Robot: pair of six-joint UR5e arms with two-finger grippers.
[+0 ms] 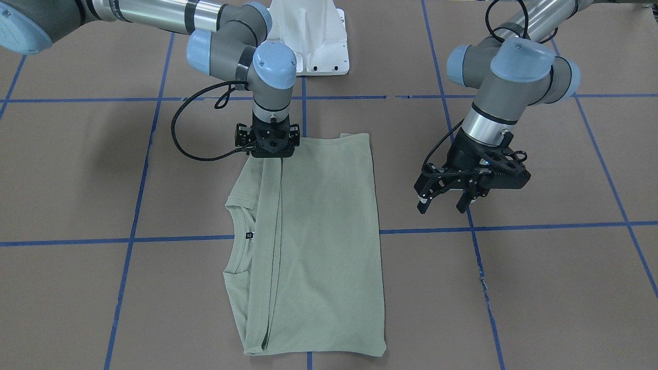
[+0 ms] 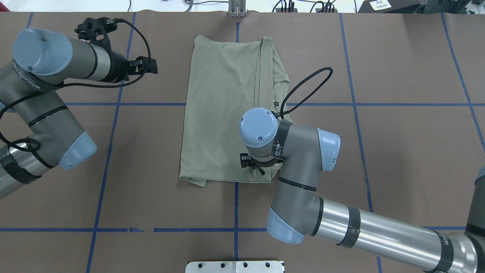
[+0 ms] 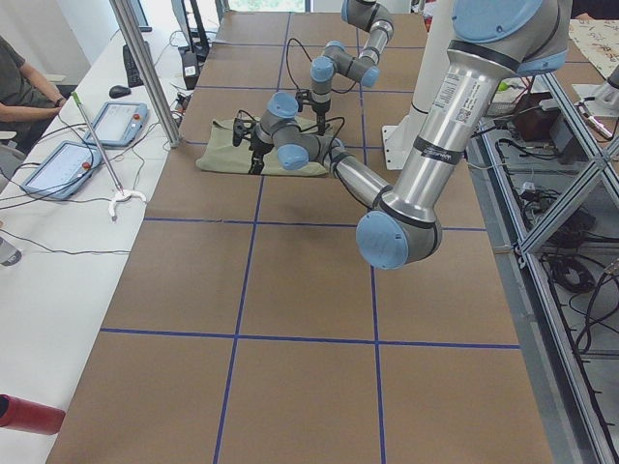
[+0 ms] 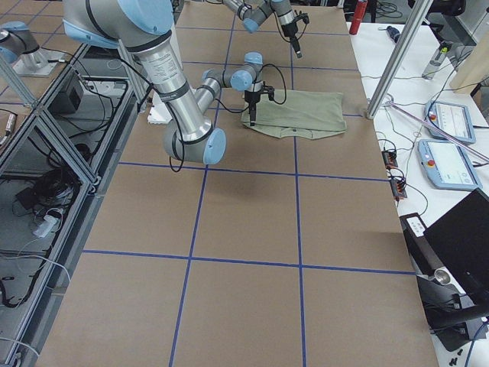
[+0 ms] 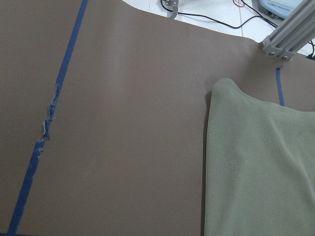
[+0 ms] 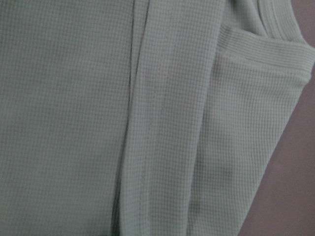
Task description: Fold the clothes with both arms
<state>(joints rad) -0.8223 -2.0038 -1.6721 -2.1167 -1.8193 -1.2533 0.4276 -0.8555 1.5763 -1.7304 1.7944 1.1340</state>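
We find the shirt point(image 1: 318, 241) lying flat in the middle of the table point(image 1: 540, 288), already doubled over on itself into a long panel. Its ribbed neck and small dark neck label point(image 1: 249, 236) peek out along the edge on the robot's right. The right gripper point(image 1: 268, 149) points straight down onto the corner of the panel nearest the robot, right where the folded layers overlap. Its fingers are hidden under the wrist, and the wrist camera shows only knit fabric, so we cannot tell whether they are apart or pinched on cloth. The left gripper point(image 1: 443, 205) hangs over bare table just beside the shirt's other long edge, fingers spread and holding nothing. We judge the main risk to be an uneven lift. If the right arm rises with cloth in its grip while the left holds nothing, one corner would travel alone, and the panel could twist or slide off square. A pinch that catches too many layers at that overlap could drag the whole stack and open the fold. A shallow pinch could let the knit slip free partway.
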